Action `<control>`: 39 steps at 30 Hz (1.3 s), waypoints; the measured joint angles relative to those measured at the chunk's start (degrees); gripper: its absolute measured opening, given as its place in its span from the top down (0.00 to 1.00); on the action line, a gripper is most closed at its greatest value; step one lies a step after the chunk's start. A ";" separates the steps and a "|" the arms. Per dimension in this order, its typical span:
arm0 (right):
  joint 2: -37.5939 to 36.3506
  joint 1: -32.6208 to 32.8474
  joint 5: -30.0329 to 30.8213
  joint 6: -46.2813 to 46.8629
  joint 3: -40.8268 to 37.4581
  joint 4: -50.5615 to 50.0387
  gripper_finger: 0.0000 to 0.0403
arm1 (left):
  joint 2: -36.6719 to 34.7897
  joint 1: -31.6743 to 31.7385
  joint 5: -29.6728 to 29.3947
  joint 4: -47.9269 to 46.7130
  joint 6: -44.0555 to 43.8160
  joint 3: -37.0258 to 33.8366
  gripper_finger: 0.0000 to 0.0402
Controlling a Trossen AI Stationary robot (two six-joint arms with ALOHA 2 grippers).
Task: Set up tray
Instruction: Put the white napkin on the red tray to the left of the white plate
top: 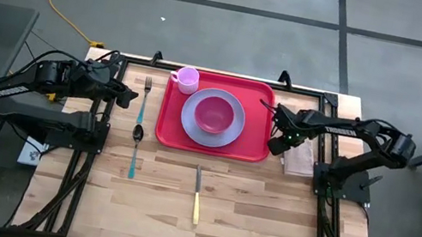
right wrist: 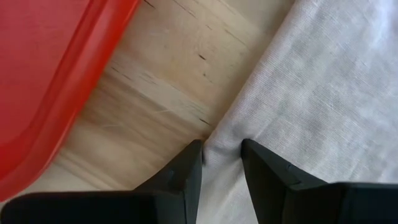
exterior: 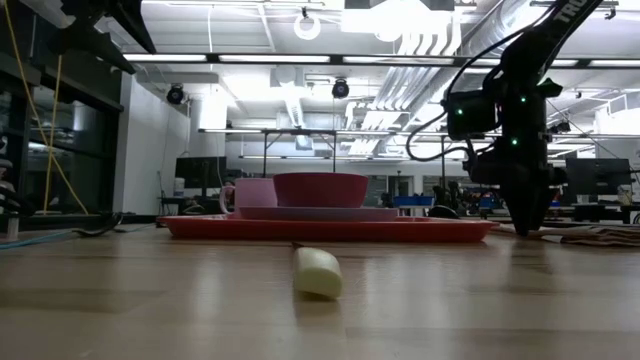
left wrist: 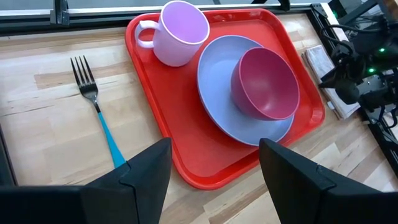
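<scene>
My right gripper [right wrist: 221,160] is down at the folded white cloth napkin's [right wrist: 323,93] edge, fingers narrowly parted and seemingly pinching a fold to lift it toward the large red rectangular plastic tray [top: 262,114] just beside it.

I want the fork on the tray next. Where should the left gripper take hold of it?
Grip the fork by its blue handle, coming straight down from above: it lies flat on the table, left of the tray, and the left gripper is open close by.
</scene>
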 joint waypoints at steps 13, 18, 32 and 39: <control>4.39 3.55 4.92 3.74 0.23 -0.01 0.79 | 0.00 -0.01 -0.28 0.00 0.00 0.00 0.33; 4.85 5.38 7.19 5.38 0.33 0.02 0.87 | 0.00 -0.02 -0.28 0.00 0.00 0.00 0.33; 3.96 5.11 7.13 8.43 0.89 -1.19 0.99 | 0.00 -0.02 -0.30 -0.02 0.57 0.00 0.33; -1.29 1.34 1.64 7.14 2.08 0.03 1.00 | 0.00 -0.01 -0.26 -0.02 1.52 0.00 0.33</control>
